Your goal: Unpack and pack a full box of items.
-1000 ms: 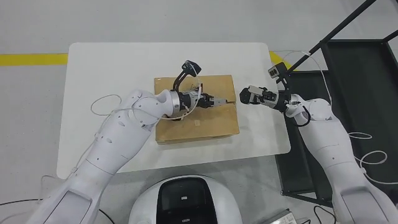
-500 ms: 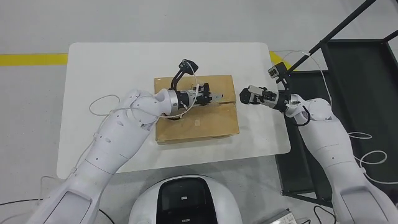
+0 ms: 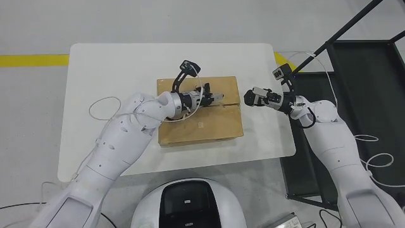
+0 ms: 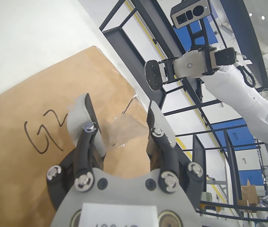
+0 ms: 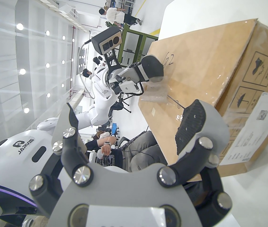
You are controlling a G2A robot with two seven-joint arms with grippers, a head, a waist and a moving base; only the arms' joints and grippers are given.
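A closed brown cardboard box (image 3: 199, 123) sits in the middle of the white table (image 3: 107, 88), with handwriting on its top (image 4: 18, 109). My left gripper (image 3: 218, 95) hovers low over the box top near its centre seam, open (image 4: 118, 102). A loose, crumpled flap of clear tape (image 4: 124, 131) stands up from the seam between the fingers, and it rises beside the left gripper (image 5: 153, 72) as clear tape (image 5: 154, 93). My right gripper (image 3: 249, 97) hangs open (image 5: 131, 112) just off the box's right side, over the table, facing the box (image 5: 207, 55).
A black metal rack (image 3: 361, 101) stands right of the table, close behind my right arm. A white shipping label (image 5: 249, 131) covers part of the box's side. A yellow floor line (image 3: 31, 60) runs behind the table. Bare tabletop lies left of the box.
My left gripper has drawn back along the box top, a little left and toward the far edge. The right arm and the box have stayed put.
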